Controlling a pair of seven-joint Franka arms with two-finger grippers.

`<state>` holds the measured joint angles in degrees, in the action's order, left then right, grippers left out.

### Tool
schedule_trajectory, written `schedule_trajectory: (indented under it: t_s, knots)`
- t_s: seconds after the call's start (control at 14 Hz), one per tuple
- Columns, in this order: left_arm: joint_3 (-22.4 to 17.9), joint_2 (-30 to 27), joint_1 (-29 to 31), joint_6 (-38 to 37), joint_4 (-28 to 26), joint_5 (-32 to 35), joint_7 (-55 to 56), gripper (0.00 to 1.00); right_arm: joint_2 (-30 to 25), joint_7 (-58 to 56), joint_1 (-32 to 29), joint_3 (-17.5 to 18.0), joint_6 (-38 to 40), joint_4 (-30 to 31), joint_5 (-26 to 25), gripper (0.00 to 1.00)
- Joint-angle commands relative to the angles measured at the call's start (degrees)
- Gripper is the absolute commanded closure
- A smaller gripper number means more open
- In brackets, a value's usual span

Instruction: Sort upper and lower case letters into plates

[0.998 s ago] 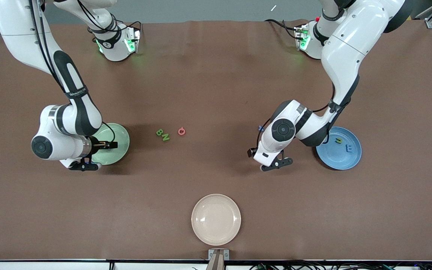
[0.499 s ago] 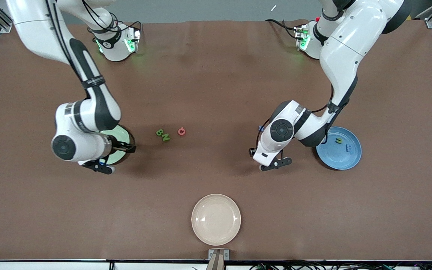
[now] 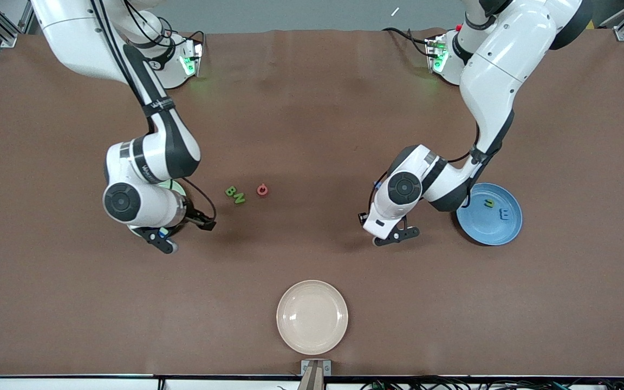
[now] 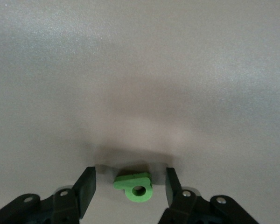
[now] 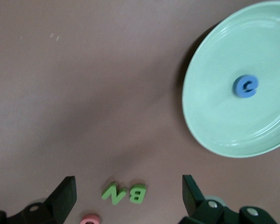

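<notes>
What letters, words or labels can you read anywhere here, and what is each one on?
"B": green toy letter on the brown table.
"N": second green toy letter beside it.
"E": blue toy letter in the sky blue plate.
Blue letter in the mint green plate: c or e, unclear.
Green letter at the left gripper: unreadable.
Black print on the right arm: too small.

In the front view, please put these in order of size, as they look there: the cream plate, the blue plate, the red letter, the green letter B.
1. cream plate
2. blue plate, slightly smaller in this view, though the left arm hides part of its rim, so this is uncertain
3. red letter and green letter B: both tiny, about alike
</notes>
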<state>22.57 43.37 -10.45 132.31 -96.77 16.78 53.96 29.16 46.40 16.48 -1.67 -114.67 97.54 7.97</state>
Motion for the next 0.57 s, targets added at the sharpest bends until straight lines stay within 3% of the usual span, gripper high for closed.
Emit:
schedule_trajectory:
  t_s: [0.0,0.29,0.5]
  knots:
    - [-0.3,0.4,-0.7,-1.1,1.1,1.0,1.2,0.32,0.6,-0.4,-1.7,0.4,0.3,-0.9,-0.2,0.00]
    - [-0.3,0.4,-0.7,-1.1,0.9,1.0,1.2,0.38,-0.7,1.1,-0.2,0.4,0.0,2.7,0.4,0.00]
    - [-0.3,0.4,-1.1,-1.1,0.8,1.0,1.2,0.46,-7.6,4.0,-0.4,0.5,-3.8,10.4,0.5,0.00]
